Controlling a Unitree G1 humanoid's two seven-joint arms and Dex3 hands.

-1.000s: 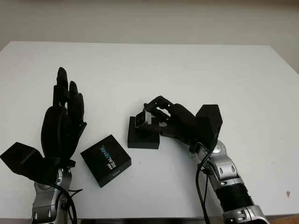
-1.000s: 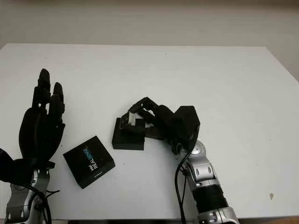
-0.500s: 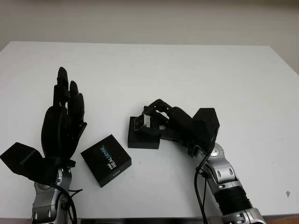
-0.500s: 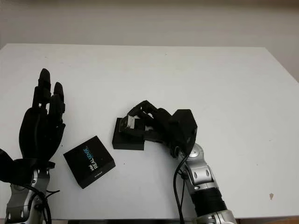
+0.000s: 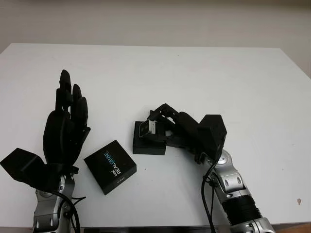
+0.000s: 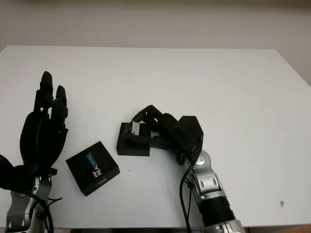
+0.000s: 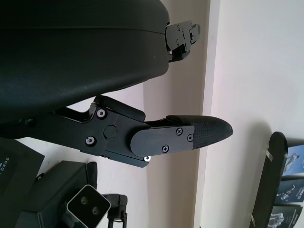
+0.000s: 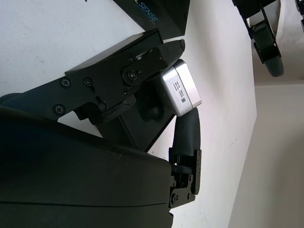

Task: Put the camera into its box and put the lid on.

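Left eye view: the right hand (image 5: 167, 127) has its fingers (image 5: 160, 110) curled around the small silver camera (image 5: 147, 128). It holds the camera just over the open black box (image 5: 148, 143), likely so it can drop it straight in. The box sits near the middle of the white counter (image 5: 194, 73), a bit toward the front edge. The lid (image 5: 110, 166) is a flat black square with blue and white letters. It lies on the counter nearer the front left corner, apart from the box, so the box is open on top. The left hand (image 5: 63, 131) is open and holds nothing, up above the counter by the left edge, next to the lid.

Right eye view: same scene. The camera is tipped a little, and I cannot tell if it touches the box yet.

Left wrist view: a black finger with a bumpy tip points out into the air. Far off, the camera's black front with two little lenses shows over the box.

Right wrist view: the camera looks like smooth shiny metal with round corners and a small label. Black fingers pinch it from two sides, with the box under it.
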